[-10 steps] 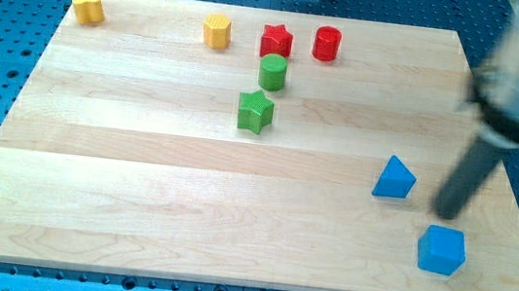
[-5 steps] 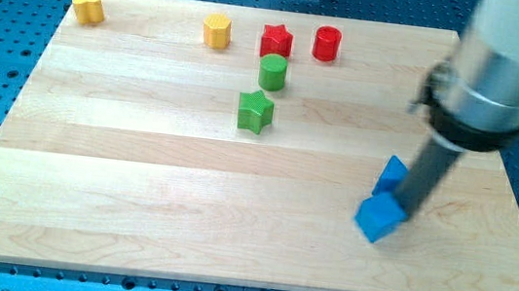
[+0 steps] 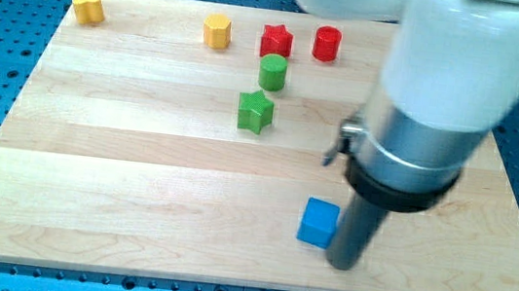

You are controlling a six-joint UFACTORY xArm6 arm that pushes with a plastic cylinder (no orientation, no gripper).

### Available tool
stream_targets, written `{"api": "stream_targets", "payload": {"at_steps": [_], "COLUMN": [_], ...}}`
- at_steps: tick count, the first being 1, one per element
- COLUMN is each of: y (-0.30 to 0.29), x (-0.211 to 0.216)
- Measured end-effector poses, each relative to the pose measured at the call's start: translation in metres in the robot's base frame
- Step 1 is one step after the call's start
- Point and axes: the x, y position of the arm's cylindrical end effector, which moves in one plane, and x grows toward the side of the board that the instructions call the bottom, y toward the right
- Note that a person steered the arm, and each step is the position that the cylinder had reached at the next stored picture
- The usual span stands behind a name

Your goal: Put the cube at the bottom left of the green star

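Bright, even lighting; soft shadows, sharp board (image 3: 136,200), blurred near arm (image 3: 443,78).

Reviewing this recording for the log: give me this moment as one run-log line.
phase: pushing | my tip: against right side of blue cube | blue cube: lower right of green star, apart | goal: not yet met

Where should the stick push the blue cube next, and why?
Probably keep sliding it toward the view's left and a little up. My tip sits right against the blue cube on its right side, and the green star is well above and to the left, so the cube is not yet at the star's bottom left.
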Motion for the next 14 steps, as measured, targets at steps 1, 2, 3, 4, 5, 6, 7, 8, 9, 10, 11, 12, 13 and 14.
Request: {"api": "stream_targets", "payload": {"at_steps": [1,2,3,4,5,6,7,8,9,10,11,12,13,14], "y": [-0.004,-0.019,-0.011,-0.028,-0.051,-0.069,-0.076,-0.091,-0.107,-0.12,-0.125,-0.132,-0.147,-0.155], "x": [-0.038,-0.06,-0.051,-0.055,-0.058,-0.05,-0.045,-0.023,-0.009,-0.035,-0.046,-0.061,-0.069,-0.069]}}
